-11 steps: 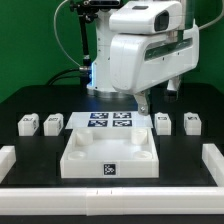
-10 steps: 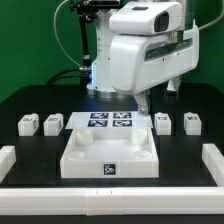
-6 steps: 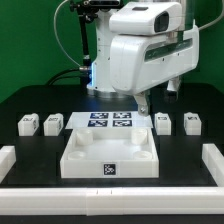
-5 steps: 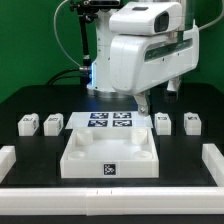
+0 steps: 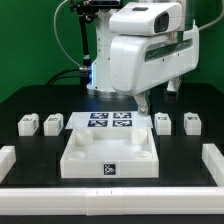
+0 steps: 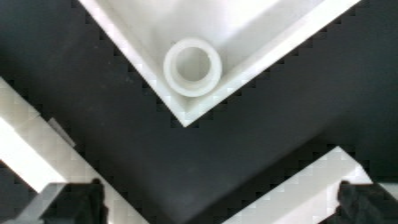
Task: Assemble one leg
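Note:
Four small white legs with marker tags stand on the black table: two at the exterior view's left (image 5: 28,123) (image 5: 52,122) and two at its right (image 5: 163,122) (image 5: 190,122). My gripper (image 5: 143,106) hangs above the table in front of the right pair, touching nothing. In the wrist view the gripper (image 6: 214,206) is open and empty, its dark fingertips (image 6: 64,206) wide apart. Below it shows a corner of the large white tray-like piece (image 6: 178,100) with a round socket (image 6: 192,65). No leg shows in the wrist view.
The large white tray-like piece (image 5: 70,160) sits at the front middle. The marker board (image 5: 110,121) lies behind it. White rails (image 5: 12,160) (image 5: 212,158) border the table left, right and front. The arm's white body (image 5: 145,50) looms at the back.

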Robot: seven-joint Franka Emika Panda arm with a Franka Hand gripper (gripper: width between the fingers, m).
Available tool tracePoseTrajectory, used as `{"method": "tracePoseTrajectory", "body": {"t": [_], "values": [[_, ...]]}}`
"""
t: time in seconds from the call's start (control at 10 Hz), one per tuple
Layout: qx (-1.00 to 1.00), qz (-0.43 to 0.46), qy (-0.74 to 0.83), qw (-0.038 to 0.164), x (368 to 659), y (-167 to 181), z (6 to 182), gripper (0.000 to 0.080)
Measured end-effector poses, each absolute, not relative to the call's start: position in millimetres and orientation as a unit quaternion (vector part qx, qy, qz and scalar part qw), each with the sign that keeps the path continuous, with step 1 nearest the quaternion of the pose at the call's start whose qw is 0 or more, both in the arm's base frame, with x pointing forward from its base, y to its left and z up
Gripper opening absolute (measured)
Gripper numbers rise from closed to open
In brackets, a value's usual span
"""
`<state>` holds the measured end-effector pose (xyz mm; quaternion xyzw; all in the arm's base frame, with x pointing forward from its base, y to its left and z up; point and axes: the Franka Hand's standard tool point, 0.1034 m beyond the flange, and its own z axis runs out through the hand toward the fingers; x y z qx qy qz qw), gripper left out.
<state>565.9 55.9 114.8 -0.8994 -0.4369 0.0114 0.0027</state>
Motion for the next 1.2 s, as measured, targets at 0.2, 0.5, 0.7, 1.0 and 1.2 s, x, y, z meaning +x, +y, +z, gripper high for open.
{"method": "tracePoseTrajectory", "body": {"t": [0.2,0.5,0.7,1.0,1.2], "values": [[-0.886,0.012,-0.464,0.003,550,52,109.3,0.065],[-0.787,0.011,-0.617,0.008,471,14,76.0,0.065],[-0.713,-0.007,-0.701,0.002,451,-3,55.8,0.065],[-0.701,-0.009,-0.713,0.003,450,-9,50.9,0.065],[-0.705,-0.015,-0.709,0.004,442,-11,30.9,0.065]]}}
